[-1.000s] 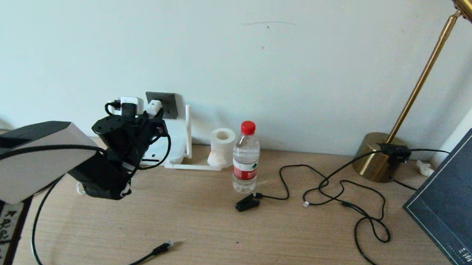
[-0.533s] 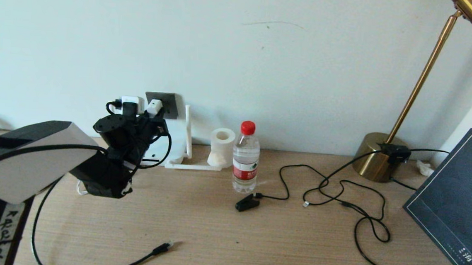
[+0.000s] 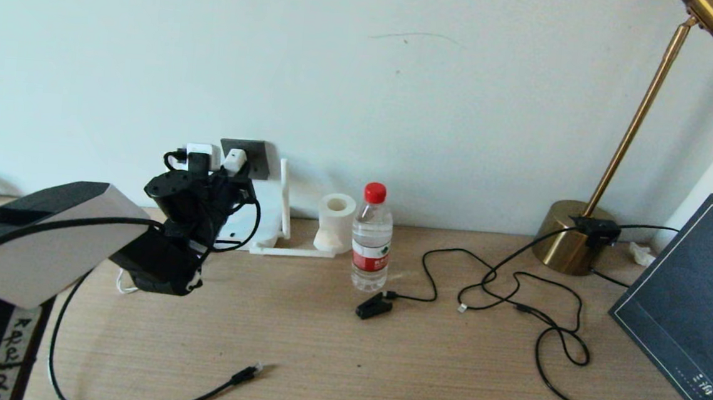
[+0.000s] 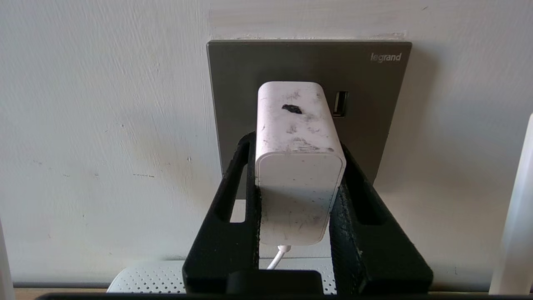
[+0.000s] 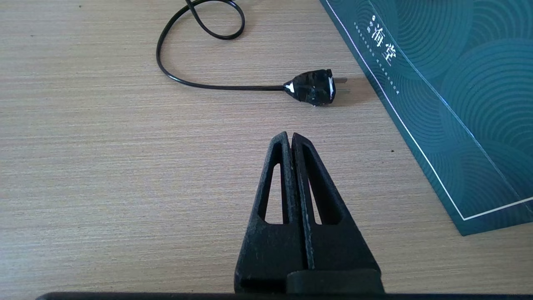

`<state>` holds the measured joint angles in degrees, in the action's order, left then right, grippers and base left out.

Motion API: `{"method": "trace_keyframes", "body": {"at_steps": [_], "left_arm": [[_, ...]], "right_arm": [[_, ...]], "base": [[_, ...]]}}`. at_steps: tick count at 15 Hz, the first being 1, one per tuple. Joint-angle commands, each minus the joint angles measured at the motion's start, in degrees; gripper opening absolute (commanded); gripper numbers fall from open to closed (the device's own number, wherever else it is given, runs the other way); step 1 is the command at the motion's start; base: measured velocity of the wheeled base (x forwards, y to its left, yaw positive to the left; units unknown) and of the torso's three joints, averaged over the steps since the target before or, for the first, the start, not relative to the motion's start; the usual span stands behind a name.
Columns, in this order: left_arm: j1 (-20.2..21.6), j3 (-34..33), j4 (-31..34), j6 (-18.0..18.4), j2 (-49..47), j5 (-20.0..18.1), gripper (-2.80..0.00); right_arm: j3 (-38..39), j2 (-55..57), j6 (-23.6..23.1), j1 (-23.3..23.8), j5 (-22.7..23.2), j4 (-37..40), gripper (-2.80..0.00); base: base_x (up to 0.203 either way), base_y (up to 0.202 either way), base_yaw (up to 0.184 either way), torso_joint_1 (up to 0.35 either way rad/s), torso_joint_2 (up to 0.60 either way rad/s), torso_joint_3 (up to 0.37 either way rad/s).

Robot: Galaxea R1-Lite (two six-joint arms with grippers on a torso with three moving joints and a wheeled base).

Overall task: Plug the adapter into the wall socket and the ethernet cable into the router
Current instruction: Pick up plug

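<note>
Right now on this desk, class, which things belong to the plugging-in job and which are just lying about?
Job: adapter in the left gripper, wall socket, router, ethernet cable.
Lying about: water bottle, paper roll, lamp, black plug, dark box.

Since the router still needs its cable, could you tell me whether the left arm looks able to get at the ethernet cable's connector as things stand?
Probably not yet: the left gripper is shut on the adapter at the wall socket. The ethernet cable lies uncovered on the table.
</note>
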<state>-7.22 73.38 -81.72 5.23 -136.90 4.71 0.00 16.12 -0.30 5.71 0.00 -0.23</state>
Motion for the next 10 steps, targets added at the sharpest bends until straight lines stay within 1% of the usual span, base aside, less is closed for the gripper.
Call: {"method": "trace_keyframes", "body": {"at_steps": [1, 5, 10], "left_arm": [[0.04, 1.12, 0.05, 0.04, -0.23, -0.05, -2.80], [0.10, 1.50, 0.16, 0.04, -0.65, -0.05, -2.80], [1.32, 2.55, 0.33, 0.04, -1.87, -0.22, -2.80]], "right_arm": [[0.00, 0.06, -0.05, 0.01, 0.00, -0.03, -2.80], [0.00, 0.06, -0.05, 0.01, 0.00, -0.03, -2.80], [0.00, 0.06, -0.05, 0.01, 0.00, -0.03, -2.80]], "base": [[0.000, 0.000, 0.000, 0.000, 0.00, 0.000], [0.000, 0.000, 0.000, 0.000, 0.00, 0.000], [0.000, 0.000, 0.000, 0.000, 0.00, 0.000]]}}
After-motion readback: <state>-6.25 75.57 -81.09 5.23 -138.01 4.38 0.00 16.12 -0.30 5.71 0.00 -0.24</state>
